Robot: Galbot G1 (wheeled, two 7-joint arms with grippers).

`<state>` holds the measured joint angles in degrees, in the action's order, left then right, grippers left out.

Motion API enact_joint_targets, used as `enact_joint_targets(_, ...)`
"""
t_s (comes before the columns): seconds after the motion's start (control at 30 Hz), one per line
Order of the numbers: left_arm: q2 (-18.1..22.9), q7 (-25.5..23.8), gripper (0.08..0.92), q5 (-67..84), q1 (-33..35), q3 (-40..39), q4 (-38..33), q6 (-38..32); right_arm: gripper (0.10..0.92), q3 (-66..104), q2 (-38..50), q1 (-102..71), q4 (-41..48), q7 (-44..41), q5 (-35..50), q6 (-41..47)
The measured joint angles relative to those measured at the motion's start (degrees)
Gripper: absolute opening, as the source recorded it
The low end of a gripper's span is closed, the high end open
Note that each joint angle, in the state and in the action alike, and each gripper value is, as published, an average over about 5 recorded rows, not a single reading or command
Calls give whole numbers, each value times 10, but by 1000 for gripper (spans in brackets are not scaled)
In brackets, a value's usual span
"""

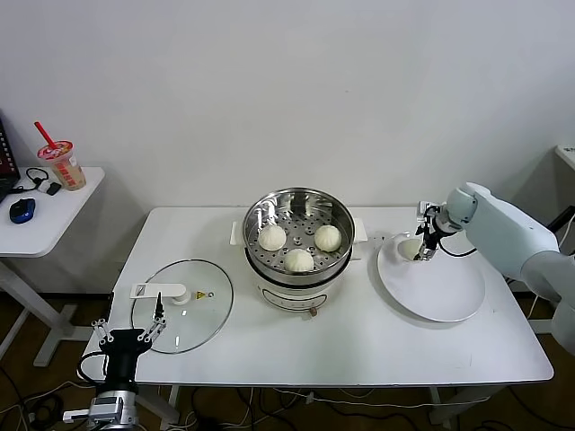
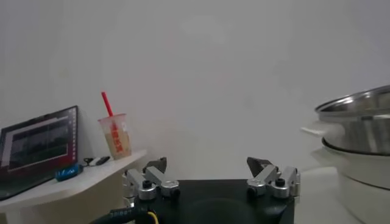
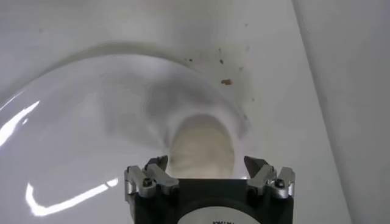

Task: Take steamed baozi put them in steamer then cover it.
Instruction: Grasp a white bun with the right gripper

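Glass lid (image 1: 182,318): we see it flat at the bench's (image 1: 341,346) eight o'clock.
White plate (image 1: 440,287): three o'clock.
Side table (image 1: 45,211): drink cup (image 1: 61,164), blue mouse (image 1: 22,210).

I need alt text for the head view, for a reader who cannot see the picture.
The right end effector is over the last pale round steamed bun on a flat white plate; three buns already lie in the round shiny steel steamer. The left end effector waits open by the round glass lid.

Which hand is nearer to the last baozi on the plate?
Right. The right hand is open directly over the baozi on the plate; the left hand hangs by the table's front-left edge, near the glass lid.
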<state>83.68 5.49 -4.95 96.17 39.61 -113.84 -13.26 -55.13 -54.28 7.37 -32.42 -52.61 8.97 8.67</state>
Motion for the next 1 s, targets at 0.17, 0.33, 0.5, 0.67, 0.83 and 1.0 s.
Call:
enact_joint_targets(0.17,2,0,823,0,0,-2,-3,0,823,-39,31,28,-64,-4,41,11)
enact_joint_targets(0.33,2,-2,823,-2,0,-6,-7,2,823,-98,69,83,-138,-15,84,16)
enact_joint_targets(0.5,5,-4,823,-5,-3,-12,-10,3,823,-157,92,157,-204,-29,124,16)
enact_joint_targets(0.67,7,-3,823,-8,-4,-19,-11,4,823,-211,99,236,-259,-37,170,15)
enact_joint_targets(0.83,9,-1,823,-9,-5,-22,-11,5,823,-266,93,317,-303,-46,228,16)
enact_joint_targets(1.0,9,-1,823,-7,-2,-24,-17,7,823,-311,72,385,-342,-47,296,23)
